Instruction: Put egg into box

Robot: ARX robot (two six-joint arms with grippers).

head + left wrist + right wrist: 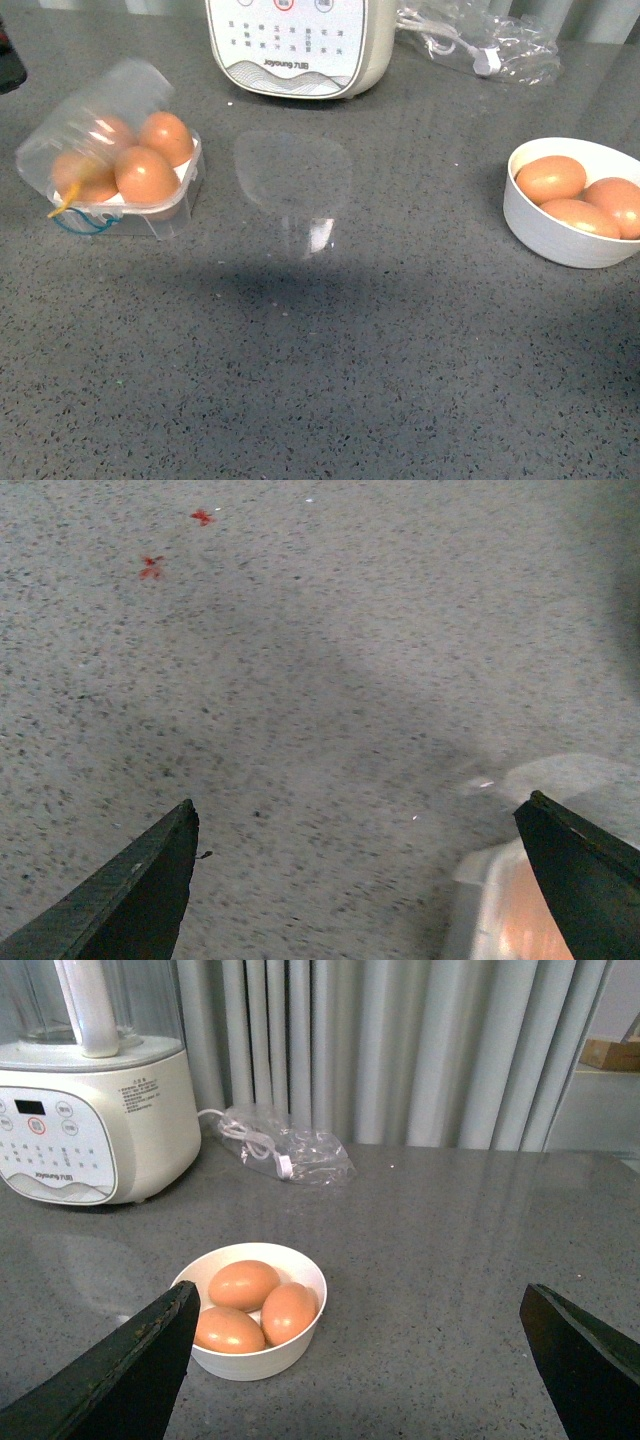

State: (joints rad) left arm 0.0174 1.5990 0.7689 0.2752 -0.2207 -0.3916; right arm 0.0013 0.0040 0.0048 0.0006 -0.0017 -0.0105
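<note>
Left gripper (pixel 360 800), via its wrist cam: two fingers (pixel 130 900), each a dark wedge, near-black w/ a greenish tint, tapering to a blunt tip. Surface looks matte & slightly grainy, w/ fine diagonal streaks; the upper edges catch a thin pale highlight, and a couple of pale specks sit on the flat faces. Right gripper (pixel 360 1287), via its own wrist cam: same build, two fingers (pixel 120 1380), dark green-black wedges w/ straight edges, sharp-ish tips & faint streaky texture along the length. Both pairs are cut off by the frame edge, so the rest of each gripper isn't visible.
</note>
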